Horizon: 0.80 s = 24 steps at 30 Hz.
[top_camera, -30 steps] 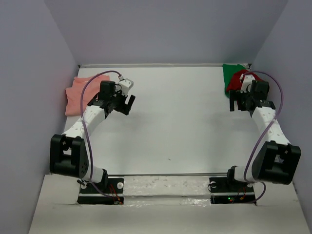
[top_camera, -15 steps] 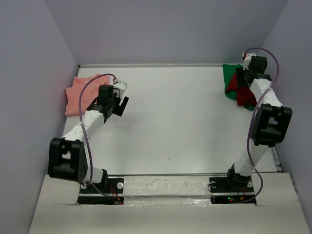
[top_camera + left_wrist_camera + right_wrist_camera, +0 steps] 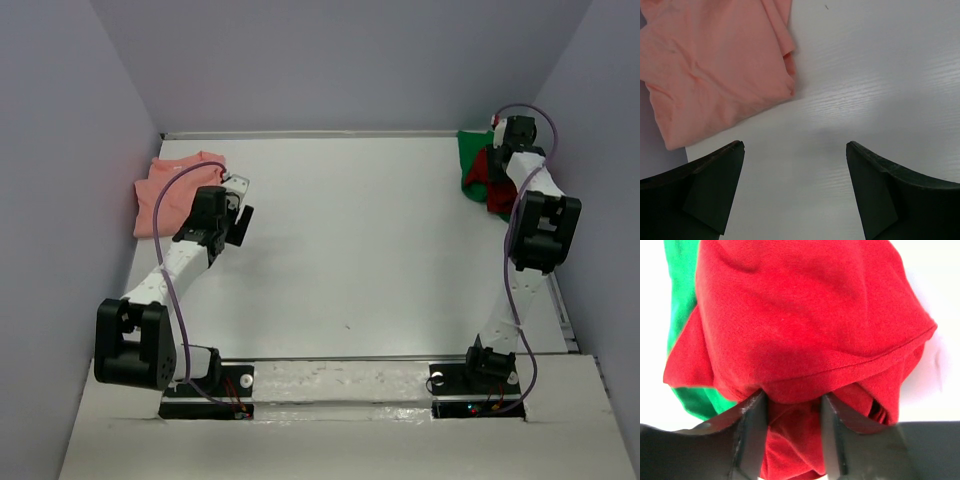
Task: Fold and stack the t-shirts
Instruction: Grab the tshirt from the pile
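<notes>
Red t-shirt (image 3: 805, 315) bunched, axis unclear, pinched in right claw (image 3: 792, 399)

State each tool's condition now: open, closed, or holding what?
Left tool: open, empty, near the salmon t-shirt.
Right tool: closed on a fold of the dark red t-shirt.

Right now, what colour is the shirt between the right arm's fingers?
The t-shirt is red, clearest in the right wrist view.

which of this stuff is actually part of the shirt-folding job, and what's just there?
Part of the job:
- dark red t-shirt
- green t-shirt
- salmon pink t-shirt

Just there:
- white table
- grey walls
</notes>
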Available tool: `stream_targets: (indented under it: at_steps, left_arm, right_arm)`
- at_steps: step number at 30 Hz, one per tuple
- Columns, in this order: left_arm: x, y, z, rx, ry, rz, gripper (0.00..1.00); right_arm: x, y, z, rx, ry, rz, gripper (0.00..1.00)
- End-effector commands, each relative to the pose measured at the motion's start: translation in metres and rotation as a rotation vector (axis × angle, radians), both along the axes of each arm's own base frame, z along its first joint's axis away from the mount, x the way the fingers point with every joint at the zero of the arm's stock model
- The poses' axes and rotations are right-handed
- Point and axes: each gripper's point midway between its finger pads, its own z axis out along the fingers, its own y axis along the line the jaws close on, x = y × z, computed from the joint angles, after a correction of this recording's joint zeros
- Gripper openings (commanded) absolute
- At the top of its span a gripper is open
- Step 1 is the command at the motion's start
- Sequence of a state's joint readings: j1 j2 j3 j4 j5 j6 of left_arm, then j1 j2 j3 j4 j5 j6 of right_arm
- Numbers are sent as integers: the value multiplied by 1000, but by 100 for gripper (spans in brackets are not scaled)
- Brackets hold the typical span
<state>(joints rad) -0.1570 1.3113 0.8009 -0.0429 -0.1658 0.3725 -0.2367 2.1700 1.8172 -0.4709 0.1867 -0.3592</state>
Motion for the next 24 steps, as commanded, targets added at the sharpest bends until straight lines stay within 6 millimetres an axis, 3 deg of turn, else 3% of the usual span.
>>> stream_targets:
  at_steps: [1,3,5,7,11,12,14,15,17,20,21,24]
  left_arm:
    - [2,6,17,1,-70,34,95]
    - [2,7,15,3,-66,41,95]
    - [2,6,16,-2,-69,37,95]
    - [3,5,18,-8,-75,39,95]
    - [4,5,23,-15,-85,41,95]
    - [5,5,27,-18,-94,44,95]
    - [3,5,30,-19,-105,45,95]
    - [2,6,30,-19,-107,49,95]
    - [-1,8,30,-9,-113,48,95]
    - [-4,11,34,2,-140,56,95]
    - [-5,13,36,7,-150,63,95]
    - [-6,16,38,10,-156,69,95]
  right_arm:
    - [8,-9,0,19,-1,-26,34]
    - [5,-7,-8,36,19,-28,16]
    - [3,-3,-3,50,14,-19,0]
    - [-2,0,1,59,12,-9,0]
    - [-11,8,41,55,-38,35,0]
    - [-14,9,67,41,-80,48,0]
    - [-20,17,96,41,-119,89,0]
    - [-26,21,128,32,-173,104,0]
    - [-33,29,167,36,-225,137,0]
    - [-50,54,222,86,-303,224,0]
    - [-52,66,251,116,-365,273,0]
    - [-73,103,293,217,-417,404,0]
